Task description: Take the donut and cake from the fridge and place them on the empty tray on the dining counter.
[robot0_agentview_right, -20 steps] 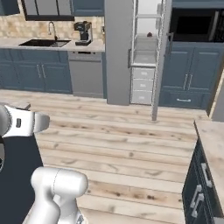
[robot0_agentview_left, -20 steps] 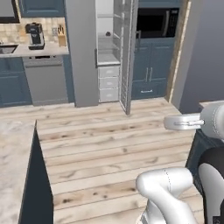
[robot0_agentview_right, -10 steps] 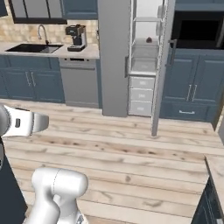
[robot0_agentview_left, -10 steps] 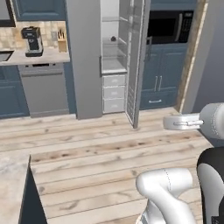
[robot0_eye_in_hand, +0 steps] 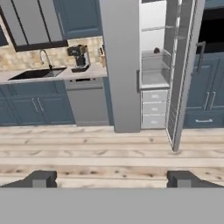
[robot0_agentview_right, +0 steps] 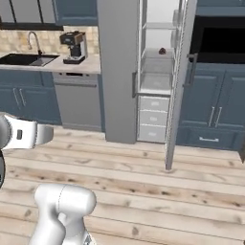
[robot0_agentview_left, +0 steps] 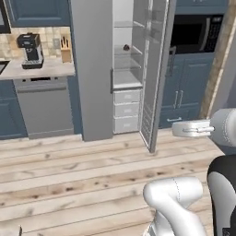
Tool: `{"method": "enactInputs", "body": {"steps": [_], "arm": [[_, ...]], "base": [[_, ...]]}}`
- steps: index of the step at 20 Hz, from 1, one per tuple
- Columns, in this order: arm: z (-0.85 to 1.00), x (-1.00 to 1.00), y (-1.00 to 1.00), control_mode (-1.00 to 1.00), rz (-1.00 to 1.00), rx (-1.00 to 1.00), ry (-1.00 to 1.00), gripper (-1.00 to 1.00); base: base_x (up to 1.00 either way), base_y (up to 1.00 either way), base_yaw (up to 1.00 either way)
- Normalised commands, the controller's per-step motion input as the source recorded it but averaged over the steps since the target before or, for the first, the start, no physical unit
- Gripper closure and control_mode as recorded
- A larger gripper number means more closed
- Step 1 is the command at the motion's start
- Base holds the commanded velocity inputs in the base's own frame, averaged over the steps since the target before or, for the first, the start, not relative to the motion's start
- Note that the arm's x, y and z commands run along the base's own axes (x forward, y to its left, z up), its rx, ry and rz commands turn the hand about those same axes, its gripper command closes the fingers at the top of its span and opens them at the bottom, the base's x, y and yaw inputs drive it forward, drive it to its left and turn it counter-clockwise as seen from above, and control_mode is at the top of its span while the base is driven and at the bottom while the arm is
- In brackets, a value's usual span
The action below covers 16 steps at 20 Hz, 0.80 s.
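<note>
Cake (robot0_eye_in_hand: 156, 50) sat on your open fridge's (robot0_eye_in_hand: 153, 65) shelf, far ahead and right of your empty, spread gripper (robot0_eye_in_hand: 111, 179).

Cake (robot0_agentview_left: 126, 47) on a shelf in the fridge (robot0_agentview_left: 94, 69)

White arm folded low before base, elbow bent, forearm level. Gripper (robot0_eye_in_hand: 112, 178) points forward, dark fingertips (robot0_eye_in_hand: 43, 178) spread wide apart, nothing between them.

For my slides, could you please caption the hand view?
Open gripper faces the fridge, one door ajar, a small dark cake on its shelf.
</note>
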Motion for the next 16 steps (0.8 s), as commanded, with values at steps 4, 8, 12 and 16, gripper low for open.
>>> {"method": "enactInputs", "body": {"steps": [4, 8, 12, 16], "arm": [[0.00, 0.00, 0.00, 1.00, 0.00, 0.00, 0.00, -1.00], [0.00, 0.00, 0.00, 1.00, 0.00, 0.00, 0.00, -1.00], [0.00, 0.00, 0.00, 1.00, 0.00, 0.00, 0.00, -1.00], [0.00, 0.00, 0.00, 1.00, 0.00, 0.00, 0.00, -1.00]], "base": [[1.00, 0.00, 0.00], [1.00, 0.00, 0.00], [1.00, 0.00, 0.00], [1.00, 0.19, -0.11]]}}
